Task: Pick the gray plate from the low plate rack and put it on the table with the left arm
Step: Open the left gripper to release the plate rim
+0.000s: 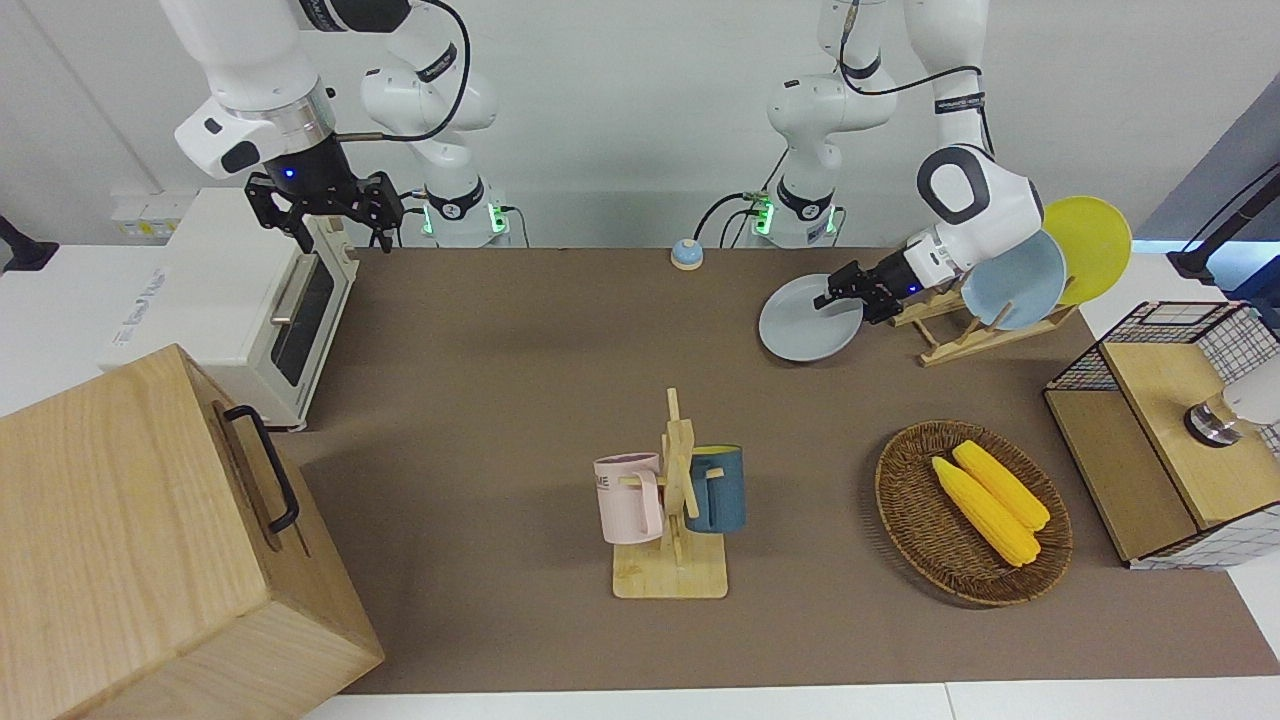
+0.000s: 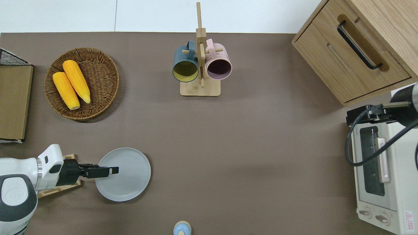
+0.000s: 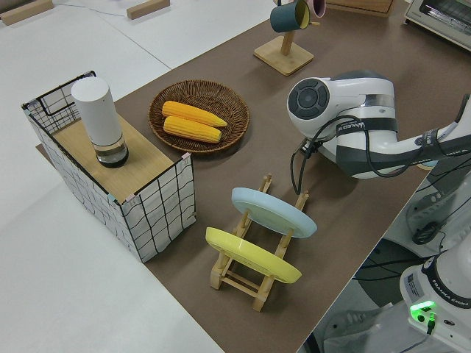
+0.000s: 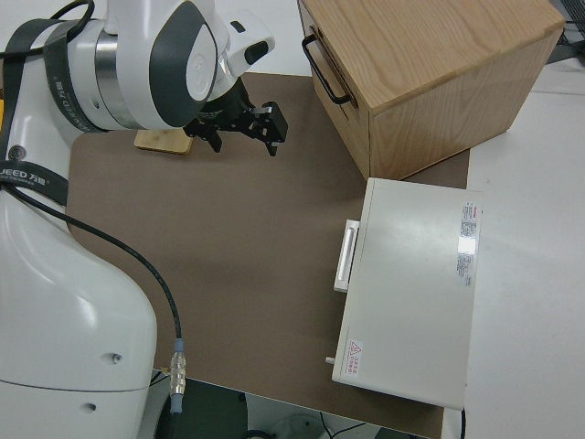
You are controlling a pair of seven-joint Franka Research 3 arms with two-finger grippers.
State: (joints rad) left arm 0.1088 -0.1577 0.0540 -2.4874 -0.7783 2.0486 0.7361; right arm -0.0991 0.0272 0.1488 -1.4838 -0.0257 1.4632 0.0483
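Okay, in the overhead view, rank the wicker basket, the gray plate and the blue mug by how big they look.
1. Wicker basket, widest.
2. Gray plate, clearly narrower.
3. Blue mug, smallest, though it hangs raised, nearer the camera, so its true share is smaller still.

A plain white wall [image 1: 620, 110] runs along the robots' end of the scene — unmarked and evenly lit, with no hard shadows. A white outlet strip [image 1: 140, 212] sits low on it, toward the right arm's end. White surfaces [image 3: 66, 279] flank the brown work area — pale and bare, with loose wooden blocks [image 3: 147, 9] lying farther off. A dark gray panel [image 1: 1215, 175] rises at the left arm's end.
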